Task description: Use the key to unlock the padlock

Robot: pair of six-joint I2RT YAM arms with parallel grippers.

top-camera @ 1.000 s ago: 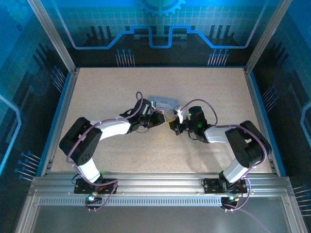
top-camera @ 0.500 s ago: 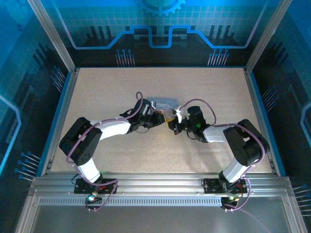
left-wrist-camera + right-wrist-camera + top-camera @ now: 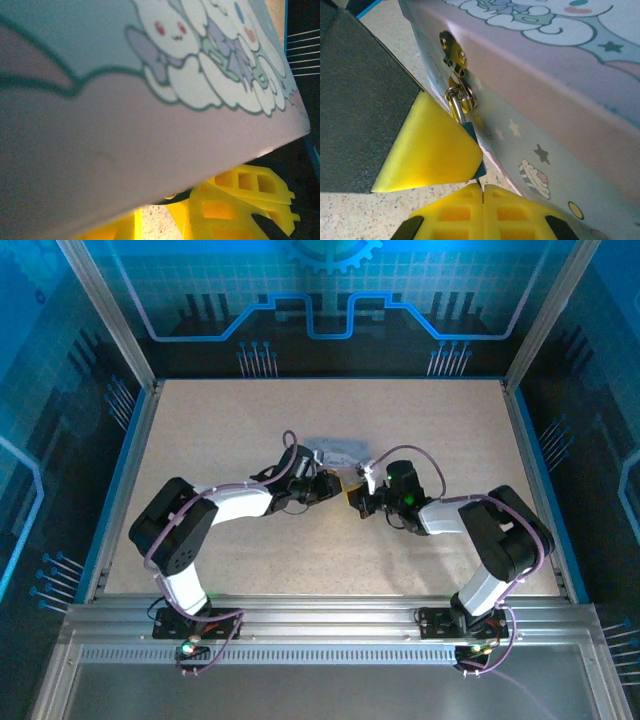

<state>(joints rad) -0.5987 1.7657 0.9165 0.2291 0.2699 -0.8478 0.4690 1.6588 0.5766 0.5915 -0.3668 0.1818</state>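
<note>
- Right wrist: one padlock (image 3: 470, 134) hangs from the hasp (image 3: 452, 50) of the single cartoon tin (image 3: 555, 85), half hidden by a yellow pad (image 3: 427, 150) of the left gripper (image 3: 327, 484).
- Right gripper (image 3: 483, 192), just below the tin: jaws pressed together.
- Left jaws: slightly open.

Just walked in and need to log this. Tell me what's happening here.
Both arms meet at the cartoon-print tin mid-table. The padlock hangs from the tin's brassy hasp, with a yellow pad of the left gripper right against it. The right gripper has its fingers shut just below the lock, apparently pinching the key, a thin dark sliver. Nothing shows the lock opened yet.
</note>
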